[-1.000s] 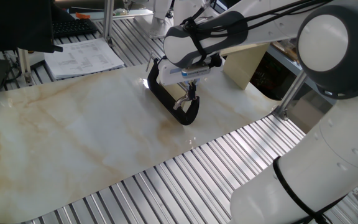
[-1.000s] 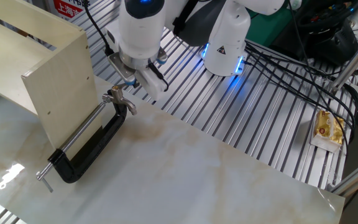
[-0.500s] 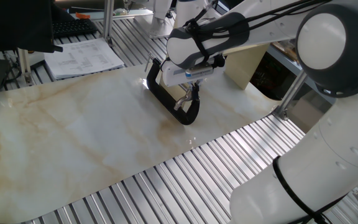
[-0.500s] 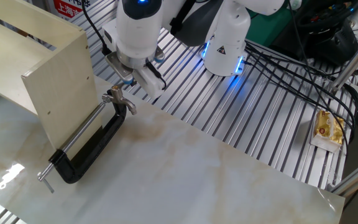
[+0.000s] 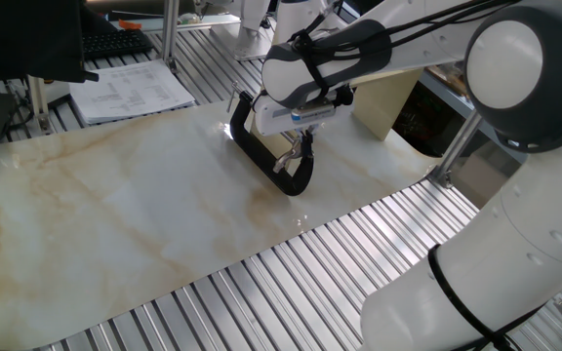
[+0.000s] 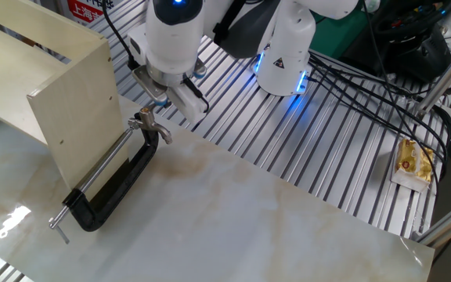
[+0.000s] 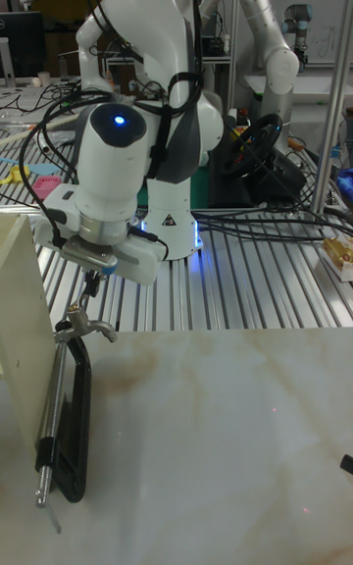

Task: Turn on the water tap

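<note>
Water tap (image 6: 116,184): held in the black clamp, at the beige block's (image 6: 61,94) 5 o'clock.
End effector (image 7: 91,282): above the tap's chrome lever (image 7: 86,328); fingers mostly hidden, grip unclear.

You're looking at a marble-patterned board (image 5: 115,214) lying on a slatted metal table (image 6: 304,141), with a beige block (image 6: 61,102) standing at one edge. Papers (image 5: 130,93) and a keyboard (image 5: 115,43) are sitting beyond the board, and a yellow packet (image 6: 413,163) is lying among black cables (image 6: 382,78).
</note>
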Tool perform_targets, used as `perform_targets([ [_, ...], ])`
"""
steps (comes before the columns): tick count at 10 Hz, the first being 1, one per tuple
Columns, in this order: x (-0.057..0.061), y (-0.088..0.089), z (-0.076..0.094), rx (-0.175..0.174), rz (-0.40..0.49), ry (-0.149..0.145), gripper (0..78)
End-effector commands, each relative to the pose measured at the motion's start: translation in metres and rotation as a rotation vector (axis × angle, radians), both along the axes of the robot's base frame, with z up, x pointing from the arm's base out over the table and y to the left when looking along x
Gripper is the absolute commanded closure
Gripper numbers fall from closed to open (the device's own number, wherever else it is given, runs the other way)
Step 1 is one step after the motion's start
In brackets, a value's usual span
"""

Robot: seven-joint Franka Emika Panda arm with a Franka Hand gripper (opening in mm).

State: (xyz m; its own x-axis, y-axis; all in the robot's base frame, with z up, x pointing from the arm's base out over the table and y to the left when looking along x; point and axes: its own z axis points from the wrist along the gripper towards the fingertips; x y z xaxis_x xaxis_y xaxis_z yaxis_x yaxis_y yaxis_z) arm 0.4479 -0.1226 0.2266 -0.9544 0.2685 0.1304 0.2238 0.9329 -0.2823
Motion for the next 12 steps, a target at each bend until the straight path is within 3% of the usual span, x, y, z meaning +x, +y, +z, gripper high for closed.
perform_targets([
  [1, -0.0002, -0.0039, 0.0003, -0.004, 0.01, 0.001, 77.6],
  [12, -0.0011, -0.0083, -0.0009, -0.022, 0.034, 0.005, 77.6],
])
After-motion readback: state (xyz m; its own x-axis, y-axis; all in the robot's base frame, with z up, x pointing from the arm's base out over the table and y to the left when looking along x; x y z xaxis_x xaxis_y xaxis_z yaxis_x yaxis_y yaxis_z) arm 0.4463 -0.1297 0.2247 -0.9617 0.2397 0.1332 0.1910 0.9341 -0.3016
